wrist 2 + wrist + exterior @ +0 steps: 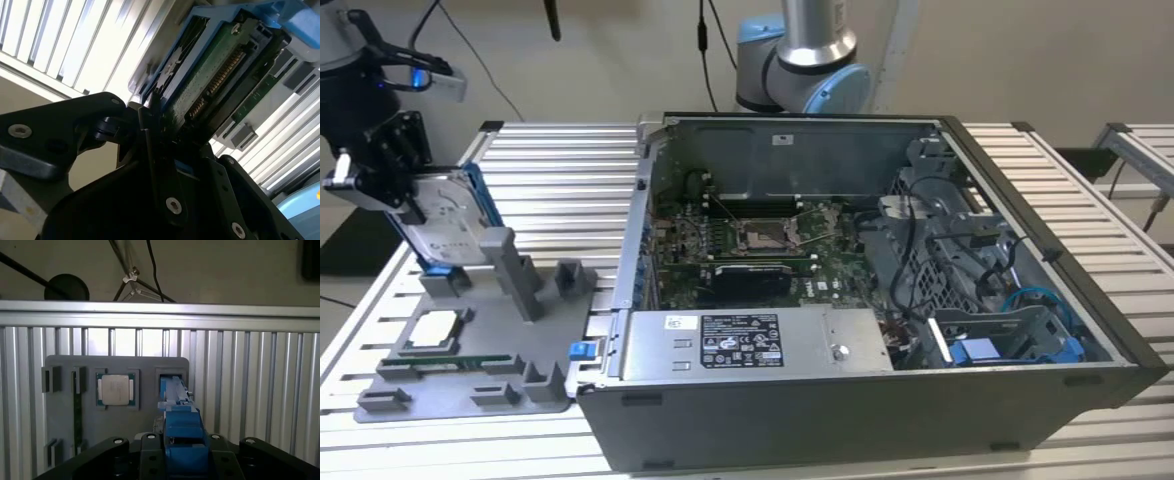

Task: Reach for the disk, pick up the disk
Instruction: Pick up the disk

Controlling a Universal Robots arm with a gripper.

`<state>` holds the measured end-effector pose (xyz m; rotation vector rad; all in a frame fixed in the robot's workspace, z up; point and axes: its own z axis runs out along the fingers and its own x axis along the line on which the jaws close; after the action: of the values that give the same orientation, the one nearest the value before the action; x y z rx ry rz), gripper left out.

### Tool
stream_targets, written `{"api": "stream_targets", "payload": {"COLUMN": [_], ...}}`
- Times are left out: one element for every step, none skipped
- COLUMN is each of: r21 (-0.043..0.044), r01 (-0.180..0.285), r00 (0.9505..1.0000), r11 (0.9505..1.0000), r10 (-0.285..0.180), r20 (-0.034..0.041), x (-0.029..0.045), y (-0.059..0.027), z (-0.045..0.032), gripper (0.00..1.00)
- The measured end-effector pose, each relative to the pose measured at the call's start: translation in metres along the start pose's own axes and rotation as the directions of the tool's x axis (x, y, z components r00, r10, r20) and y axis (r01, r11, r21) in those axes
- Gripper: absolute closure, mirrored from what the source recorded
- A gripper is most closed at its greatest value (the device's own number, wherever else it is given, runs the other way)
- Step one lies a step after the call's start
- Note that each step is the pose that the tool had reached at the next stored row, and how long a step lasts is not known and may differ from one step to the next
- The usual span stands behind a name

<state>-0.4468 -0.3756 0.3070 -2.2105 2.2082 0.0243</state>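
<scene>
The disk (450, 215), a silver drive in a bright blue bracket, stands on edge at the far end of the grey fixture plate (520, 385), at the exterior view's left. My gripper (398, 190) is clamped on its upper end. In the second wrist view the disk's (210, 75) green circuit board and blue frame sit between the black fingers (150, 125). In the first wrist view the blue bracket edge of the disk (182, 432) lies between the finger bases, at a slot in the plate (65, 430). Its lower blue end is level with the plate's holder; I cannot tell whether they touch.
A square silver CPU chip (430, 330) and a green memory stick (447, 363) lie on the fixture plate. The open computer case (854, 420) stands on the slatted table's (560, 170) middle and right. A second arm's base (803, 60) stands behind it.
</scene>
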Motion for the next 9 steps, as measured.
{"api": "stream_targets", "payload": {"r21": [0.0000, 0.0000, 0.0001, 0.0000, 0.0001, 0.0000, 0.0000, 0.0000, 0.0000], "r01": [0.000, 0.000, 0.000, 0.000, 0.000, 0.000, 0.000, 0.000, 0.000], "r00": [1.0000, 1.0000, 1.0000, 1.0000, 1.0000, 1.0000, 1.0000, 1.0000, 1.0000], "r11": [1.0000, 1.0000, 1.0000, 1.0000, 1.0000, 1.0000, 1.0000, 1.0000, 1.0000], "r10": [0.000, 0.000, 0.000, 0.000, 0.000, 0.000, 0.000, 0.000, 0.000], "r20": [0.0000, 0.0000, 0.0000, 0.0000, 0.0000, 0.0000, 0.0000, 0.0000, 0.0000], "x": [0.0000, -0.0001, -0.0001, -0.0001, -0.0002, -0.0002, -0.0002, -0.0003, -0.0003], "y": [0.0000, 0.0000, 0.0000, 0.0000, 0.0000, 0.0000, 0.0000, 0.0000, 0.0000], "z": [-0.0012, -0.0025, -0.0038, -0.0054, -0.0070, -0.0088, -0.0106, -0.0126, -0.0145], "gripper": [1.00, 1.00, 1.00, 1.00, 1.00, 1.00, 1.00, 1.00, 1.00]}}
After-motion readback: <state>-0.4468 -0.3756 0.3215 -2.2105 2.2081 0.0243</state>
